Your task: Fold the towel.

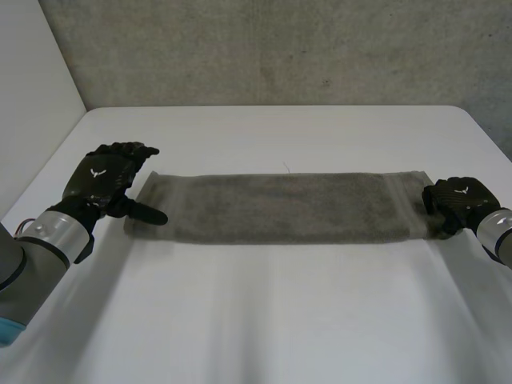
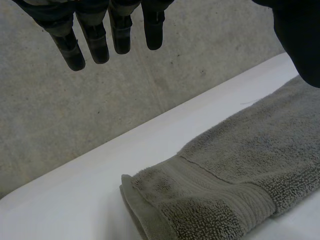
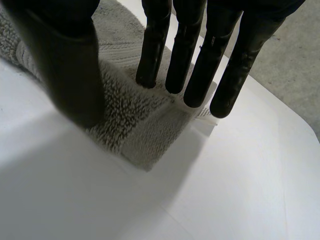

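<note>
Grey concrete wall (image 1: 280, 48), behind the desk's far edge. White desk (image 1: 272, 320), bare surface with a rounded far-right corner. Grey terry towel (image 1: 280, 208), one, folded into a long narrow strip and lying flat across the middle of the desk, its ends pointing toward the two hands; a woven band runs across each end. Left arm (image 1: 32, 256), grey joint, coming in from the near left. Left hand (image 1: 104, 180), black, at the towel's left end and just beside it; fingers (image 2: 95, 42) straight and spread, held above the desk and clear of the cloth, thumb pointing at the towel's near-left corner; holding nothing. Right hand (image 1: 458, 202), black, on the towel's right end; fingers (image 3: 190, 55) straight with tips pressed down near the end edge, thumb (image 3: 70, 65) set on the pile beside them, no cloth gathered in the palm. White label (image 3: 207, 116), small, at the towel's end edge by the right fingertips.
</note>
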